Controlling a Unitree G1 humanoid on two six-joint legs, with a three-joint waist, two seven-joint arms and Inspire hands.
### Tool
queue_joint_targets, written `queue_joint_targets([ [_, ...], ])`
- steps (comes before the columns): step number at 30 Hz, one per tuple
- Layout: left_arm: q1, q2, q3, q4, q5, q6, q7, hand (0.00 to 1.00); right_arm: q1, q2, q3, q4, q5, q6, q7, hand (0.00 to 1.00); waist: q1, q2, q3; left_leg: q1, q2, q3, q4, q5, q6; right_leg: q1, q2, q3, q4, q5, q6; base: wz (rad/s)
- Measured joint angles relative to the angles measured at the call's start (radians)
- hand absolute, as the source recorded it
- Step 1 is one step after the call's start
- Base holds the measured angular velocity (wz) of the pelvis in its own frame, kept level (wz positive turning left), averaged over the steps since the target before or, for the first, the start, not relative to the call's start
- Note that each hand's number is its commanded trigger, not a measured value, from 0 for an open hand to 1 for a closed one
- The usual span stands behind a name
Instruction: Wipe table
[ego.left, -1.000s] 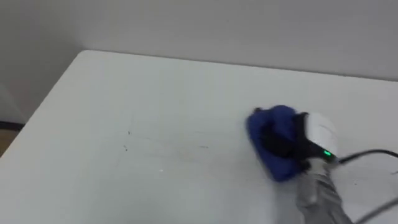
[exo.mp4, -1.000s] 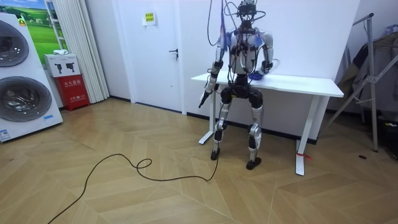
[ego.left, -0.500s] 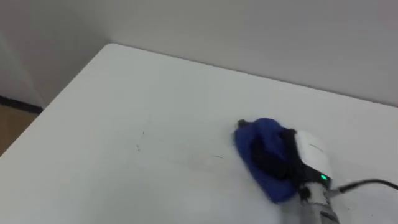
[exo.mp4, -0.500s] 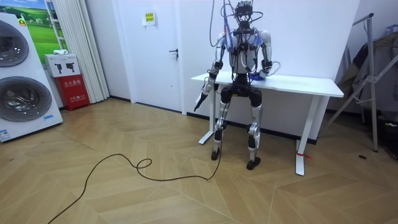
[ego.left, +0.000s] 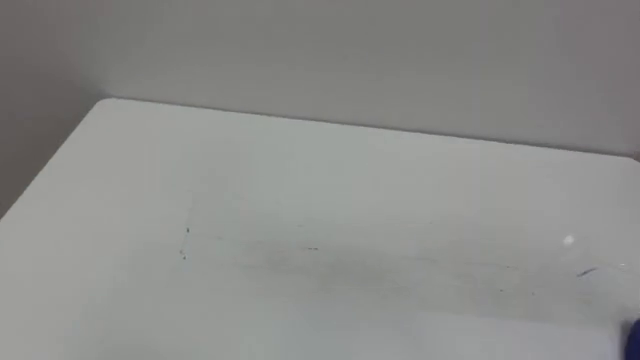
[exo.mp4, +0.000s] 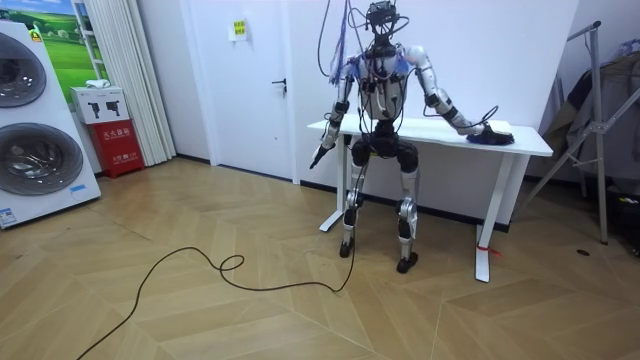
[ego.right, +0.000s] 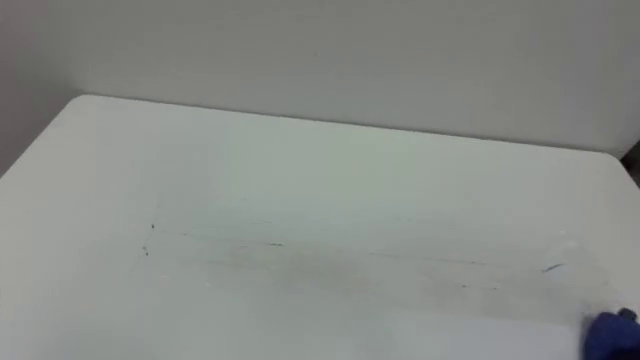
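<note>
- The right hand (exo.mp4: 481, 128) lies at the end of a stretched arm, on top of the dark blue cloth (exo.mp4: 497, 137). It touches the cloth, but how far the hand is closed on it cannot be told at this distance.
- The cloth sits directly under and just beyond that hand, flat on the white desk (exo.mp4: 430, 128), near the desk's end at the room view's right.
- The left hand (exo.mp4: 318, 157) hangs well apart from the right one, by the opposite end of the desk and below its top. It touches nothing, and it is fully open.
- The room view has the robot standing upright at the desk's near edge, back to the camera. A door (exo.mp4: 250, 90) stands beyond the left hand, with two stacked washing machines (exo.mp4: 35, 150) and a red box (exo.mp4: 118, 145) farther that way.
- The eye views look down on the desk top — faint dark specks (ego.left: 184, 243) and thin streaks on white.
- The right eye view catches a rounded blue piece of the cloth (ego.right: 608, 333) at its lower right corner; the left eye view gets a sliver of that blue at its right edge.
</note>
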Motion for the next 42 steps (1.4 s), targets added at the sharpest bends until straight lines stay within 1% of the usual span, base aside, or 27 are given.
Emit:
queue_joint_targets([
  [2, -0.001, 0.000, 0.000, 0.016, -0.014, 0.000, 0.000, 0.00, -0.010, -0.016, 0.002, 0.001, 0.007, 0.017, 0.018, 1.00, 0.003, 0.003, 0.0004, 0.002, 0.000, 0.002, -0.001, 0.000, 0.000, 0.000, 0.000, 0.003, 0.002, 0.007, -0.004, -0.05],
  [5, 0.003, -0.012, -0.007, 0.029, -0.016, 0.000, -0.001, 0.00, -0.046, -0.017, 0.006, -0.026, -0.032, 0.067, 0.038, 1.00, 0.008, 0.005, 0.0028, 0.014, 0.000, 0.014, -0.007, -0.002, 0.002, 0.001, 0.000, 0.016, 0.016, 0.009, -0.005, -0.15],
  [7, -0.007, -0.017, -0.036, 0.062, -0.043, 0.000, -0.003, 0.00, -0.100, -0.015, 0.042, -0.054, -0.048, 0.133, 0.045, 1.00, 0.050, 0.013, 0.0067, 0.027, 0.000, 0.026, -0.017, -0.002, 0.003, -0.017, 0.010, 0.042, 0.020, 0.020, -0.013, -0.49],
  [8, -0.006, -0.019, -0.044, 0.064, -0.043, 0.001, -0.004, 0.00, -0.110, -0.009, 0.059, -0.084, -0.067, 0.151, 0.051, 1.00, 0.063, 0.017, 0.0106, 0.029, 0.002, 0.026, -0.019, -0.003, 0.003, -0.021, 0.013, 0.041, 0.021, 0.024, -0.016, -0.56],
  [10, -0.009, -0.031, -0.055, 0.070, -0.051, 0.007, -0.020, 0.00, -0.165, 0.029, 0.185, -0.220, -0.170, 0.197, 0.093, 1.00, 0.106, 0.032, 0.0211, 0.027, 0.017, 0.026, -0.020, -0.006, 0.005, -0.044, 0.031, 0.040, 0.035, 0.031, -0.028, -0.38],
  [11, -0.012, -0.036, -0.058, 0.073, -0.051, 0.008, -0.022, 0.00, -0.190, 0.038, 0.225, -0.247, -0.201, 0.200, 0.109, 1.00, 0.114, 0.037, 0.0243, 0.026, 0.021, 0.025, -0.020, -0.006, 0.005, -0.049, 0.034, 0.039, 0.042, 0.028, -0.029, -0.12],
  [13, -0.033, -0.050, -0.114, 0.100, -0.051, 0.010, -0.028, 0.00, -0.321, 0.078, 0.388, -0.315, -0.301, 0.206, 0.176, 1.00, 0.166, 0.047, 0.0327, 0.015, 0.032, 0.016, -0.020, -0.005, 0.002, -0.081, 0.041, 0.037, 0.089, -0.007, -0.029, 0.04],
  [14, -0.036, -0.055, -0.126, 0.102, -0.052, 0.012, -0.031, 0.00, -0.359, 0.089, 0.427, -0.320, -0.328, 0.203, 0.197, 1.00, 0.170, 0.049, 0.0320, 0.008, 0.031, 0.003, -0.018, -0.004, -0.001, -0.090, 0.043, 0.037, 0.089, -0.015, -0.031, 0.12],
  [16, -0.046, -0.075, -0.142, 0.102, -0.054, 0.030, -0.043, 0.00, -0.475, 0.121, 0.518, -0.321, -0.403, 0.188, 0.248, 1.00, 0.228, 0.062, 0.0282, -0.010, 0.022, -0.069, -0.018, -0.001, -0.004, -0.105, 0.051, 0.021, 0.080, -0.021, -0.039, 0.25],
  [18, -0.025, -0.076, -0.135, 0.097, -0.051, 0.057, -0.050, 0.00, -0.500, 0.139, 0.526, -0.312, -0.434, 0.180, 0.261, 1.00, 0.239, 0.060, 0.0265, -0.022, 0.009, -0.122, -0.027, 0.009, -0.009, -0.089, 0.048, -0.017, 0.063, -0.022, -0.041, 0.49],
  [19, -0.003, -0.075, -0.127, 0.088, -0.049, 0.077, -0.052, 0.00, -0.493, 0.138, 0.526, -0.290, -0.444, 0.182, 0.262, 1.00, 0.245, 0.064, 0.0195, -0.014, 0.002, -0.138, -0.034, 0.018, -0.010, -0.067, 0.048, -0.027, 0.043, -0.022, -0.036, 0.50],
  [20, 0.010, -0.075, -0.121, 0.080, -0.049, 0.085, -0.052, 0.00, -0.479, 0.138, 0.523, -0.282, -0.451, 0.186, 0.261, 1.00, 0.245, 0.058, 0.0195, -0.006, -0.002, -0.147, -0.038, 0.019, -0.008, -0.052, 0.048, -0.034, 0.033, -0.022, -0.034, 0.44],
  [22, 0.040, -0.070, -0.089, 0.058, -0.050, 0.104, -0.054, 0.00, -0.378, 0.144, 0.477, -0.278, -0.422, 0.156, 0.232, 1.00, 0.231, 0.042, 0.0235, 0.020, -0.012, -0.156, -0.046, 0.015, -0.003, 0.005, 0.044, -0.049, 0.008, -0.017, -0.037, 0.42],
  [25, 0.033, -0.065, -0.088, 0.060, -0.051, 0.103, -0.053, 0.00, -0.345, 0.144, 0.431, -0.230, -0.355, 0.092, 0.197, 1.00, 0.178, 0.032, 0.0241, 0.031, -0.014, -0.152, -0.044, 0.004, -0.001, 0.045, 0.042, -0.070, -0.027, -0.022, -0.030, 0.24],
  [26, 0.025, -0.065, -0.088, 0.060, -0.050, 0.097, -0.053, 0.00, -0.345, 0.144, 0.416, -0.217, -0.339, 0.083, 0.193, 1.00, 0.165, 0.032, 0.0241, 0.029, -0.014, -0.151, -0.044, 0.004, -0.001, 0.045, 0.043, -0.070, -0.032, -0.022, -0.029, 0.06],
  [27, 0.017, -0.061, -0.079, 0.059, -0.048, 0.072, -0.052, 0.00, -0.324, 0.143, 0.371, -0.211, -0.336, 0.068, 0.185, 1.00, 0.146, 0.034, 0.0218, 0.030, -0.015, -0.148, -0.044, 0.004, 0.000, 0.050, 0.042, -0.071, -0.036, -0.021, -0.028, 0.00],
  [28, 0.016, -0.049, -0.071, 0.058, -0.049, 0.048, -0.050, 0.00, -0.295, 0.138, 0.327, -0.200, -0.326, 0.062, 0.168, 1.00, 0.134, 0.035, 0.0169, 0.032, -0.015, -0.145, -0.043, 0.001, 0.000, 0.053, 0.042, -0.069, -0.036, -0.021, -0.027, 0.00],
  [29, 0.014, -0.042, -0.070, 0.058, -0.048, 0.043, -0.049, 0.00, -0.280, 0.131, 0.307, -0.190, -0.317, 0.058, 0.156, 1.00, 0.128, 0.034, 0.0134, 0.031, -0.015, -0.144, -0.042, 0.000, 0.000, 0.053, 0.042, -0.067, -0.035, -0.022, -0.025, -0.06],
  [30, 0.016, -0.027, -0.063, 0.057, -0.047, 0.040, -0.047, 0.00, -0.252, 0.112, 0.267, -0.164, -0.295, 0.050, 0.137, 1.00, 0.116, 0.033, 0.0033, 0.030, -0.015, -0.141, -0.039, -0.003, 0.001, 0.053, 0.041, -0.064, -0.034, -0.027, -0.019, -0.08],
  [31, 0.019, -0.019, -0.053, 0.057, -0.044, 0.040, -0.047, 0.00, -0.229, 0.082, 0.240, -0.135, -0.258, 0.044, 0.127, 1.00, 0.106, 0.033, -0.0010, 0.033, -0.015, -0.132, -0.031, -0.006, 0.003, 0.053, 0.038, -0.057, -0.028, -0.028, -0.017, -0.13],
  [33, 0.016, -0.017, -0.030, 0.059, -0.034, 0.039, -0.047, 0.00, -0.216, 0.031, 0.196, -0.068, -0.207, 0.032, 0.121, 1.00, 0.093, 0.032, -0.0014, 0.038, -0.017, -0.110, -0.017, -0.011, 0.009, 0.048, 0.031, -0.040, -0.012, -0.025, -0.022, -0.19],
  [34, 0.019, -0.012, -0.027, 0.061, -0.032, 0.038, -0.046, 0.00, -0.212, 0.004, 0.156, -0.016, -0.180, 0.026, 0.122, 1.00, 0.078, 0.030, -0.0011, 0.038, -0.021, -0.105, -0.011, -0.016, 0.012, 0.047, 0.025, -0.038, -0.013, -0.029, -0.015, -0.11],
  [37, 0.022, -0.006, 0.005, 0.061, -0.037, 0.030, -0.044, 0.00, -0.180, -0.027, 0.042, 0.062, -0.137, 0.027, 0.102, 1.00, 0.048, 0.027, -0.0008, 0.031, -0.022, -0.094, 0.003, -0.030, 0.016, 0.049, 0.026, -0.021, -0.020, -0.030, -0.002, -0.07],
  [39, 0.020, 0.001, 0.007, 0.061, -0.053, 0.030, -0.032, 0.00, -0.133, -0.044, 0.022, 0.074, -0.062, 0.029, 0.076, 1.00, 0.033, 0.026, -0.0011, 0.031, -0.022, -0.093, 0.005, -0.034, 0.014, 0.051, 0.031, -0.006, -0.018, -0.027, -0.004, -0.03],
  [40, 0.025, 0.001, 0.007, 0.061, -0.052, 0.030, -0.026, 0.00, -0.114, -0.059, 0.003, 0.085, -0.021, 0.031, 0.071, 1.00, 0.021, 0.026, -0.0011, 0.030, -0.022, -0.093, 0.005, -0.031, 0.018, 0.048, 0.031, -0.005, -0.014, -0.019, -0.015, 0.00],
  [41, 0.026, 0.001, 0.007, 0.062, -0.052, 0.029, -0.026, 0.00, -0.105, -0.066, -0.010, 0.093, -0.009, 0.035, 0.071, 1.00, 0.016, 0.025, -0.0012, 0.029, -0.022, -0.093, 0.004, -0.031, 0.018, 0.046, 0.031, -0.004, -0.011, -0.018, -0.015, 0.00],
  [42, 0.027, 0.000, 0.007, 0.064, -0.052, 0.028, -0.026, 0.00, -0.094, -0.077, -0.042, 0.099, 0.018, 0.053, 0.075, 1.00, 0.007, 0.024, -0.0010, 0.026, -0.022, -0.093, 0.004, -0.031, 0.018, 0.044, 0.030, -0.002, -0.001, -0.020, -0.017, 0.00],
])
